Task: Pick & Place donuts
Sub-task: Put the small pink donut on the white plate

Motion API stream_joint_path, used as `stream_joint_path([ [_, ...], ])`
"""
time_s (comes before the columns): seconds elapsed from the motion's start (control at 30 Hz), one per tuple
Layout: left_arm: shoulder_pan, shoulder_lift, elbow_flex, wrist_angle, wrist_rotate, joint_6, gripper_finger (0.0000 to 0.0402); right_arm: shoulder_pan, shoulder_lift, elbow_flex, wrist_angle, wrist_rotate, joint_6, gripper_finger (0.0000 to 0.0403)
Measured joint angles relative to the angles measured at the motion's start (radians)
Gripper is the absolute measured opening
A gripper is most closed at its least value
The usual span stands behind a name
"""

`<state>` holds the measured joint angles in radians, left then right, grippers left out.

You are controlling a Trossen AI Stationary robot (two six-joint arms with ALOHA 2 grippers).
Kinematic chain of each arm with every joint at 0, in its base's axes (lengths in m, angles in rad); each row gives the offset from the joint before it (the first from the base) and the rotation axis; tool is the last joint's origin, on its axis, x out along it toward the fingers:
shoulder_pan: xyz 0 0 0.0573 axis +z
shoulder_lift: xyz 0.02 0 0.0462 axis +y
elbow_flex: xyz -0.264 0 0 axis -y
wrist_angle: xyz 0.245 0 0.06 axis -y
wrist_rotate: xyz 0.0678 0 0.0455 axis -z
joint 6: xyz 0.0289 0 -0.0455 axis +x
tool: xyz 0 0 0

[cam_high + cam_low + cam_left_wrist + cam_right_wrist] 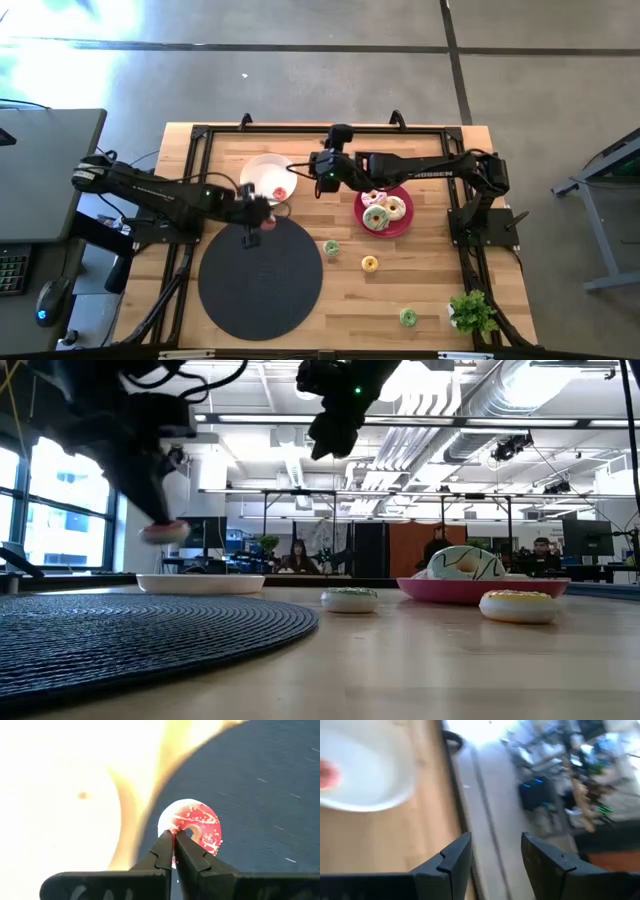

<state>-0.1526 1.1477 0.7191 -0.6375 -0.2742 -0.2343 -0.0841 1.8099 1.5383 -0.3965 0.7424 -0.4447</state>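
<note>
My left gripper (175, 839) is shut on a pink-iced sprinkled donut (192, 826) above the edge of the black round mat (260, 275), beside the white plate (262, 172). The low view shows this donut (165, 532) in the air. A red donut (280, 193) lies on the white plate. My right gripper (495, 852) is open and raised above the table near the white plate's right side (318, 170). Several iced donuts (380, 208) lie on the red plate (400, 225). Three tiny donuts lie flat on the wood: green (331, 247), yellow (369, 263), green (408, 317). My left gripper pinches the pink donut's ring (176, 824) on the side nearest the fingers, coming from above and pointing down. The donut is lifted clear, with its iced face toward the wrist camera and the mat below it.
A small green potted plant (470, 312) stands at the table's near right corner. The black mat covers the near left part of the table. Bare wood lies between the mat and the tiny donuts. People sit in the room beyond the table (298, 557).
</note>
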Motion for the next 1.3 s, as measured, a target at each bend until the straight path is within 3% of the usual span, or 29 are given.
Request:
stream_joint_path([
  [0.17, 0.173, 0.000, 0.075, -0.090, -0.025, 0.085, 0.0001, 0.000, 0.000, 0.000, -0.139, -0.200, 0.091, 0.0164],
  [0.43, 0.557, 0.000, 0.018, -0.005, 0.225, 0.298, 0.0001, 0.002, 0.000, 0.000, -0.347, -0.449, 0.266, 0.0161],
  [0.67, 0.775, 0.022, -0.060, 0.137, 0.328, 0.359, 0.0001, 0.022, 0.000, -0.047, -0.410, -0.778, 0.318, 0.0147],
  [0.87, 0.813, 0.090, -0.087, 0.191, 0.406, 0.360, 0.0001, 0.097, 0.000, -0.215, -0.268, -0.926, 0.366, 0.0148],
  [1.03, 0.776, 0.153, -0.088, 0.186, 0.532, 0.361, 0.0001, 0.145, 0.000, -0.310, -0.143, -0.903, 0.398, 0.0154],
  [1.1, 0.754, 0.164, -0.089, 0.189, 0.492, 0.369, 0.0001, 0.148, 0.000, -0.338, -0.092, -0.897, 0.412, 0.0157],
  [1.2, 0.720, 0.178, -0.089, 0.187, 0.344, 0.376, 0.0004, 0.140, 0.000, -0.373, 0.011, -0.895, 0.423, 0.0159],
  [1.3, 0.699, 0.178, -0.089, 0.174, 0.327, 0.370, 0.0025, 0.130, 0.000, -0.406, 0.095, -0.891, 0.430, 0.0159],
])
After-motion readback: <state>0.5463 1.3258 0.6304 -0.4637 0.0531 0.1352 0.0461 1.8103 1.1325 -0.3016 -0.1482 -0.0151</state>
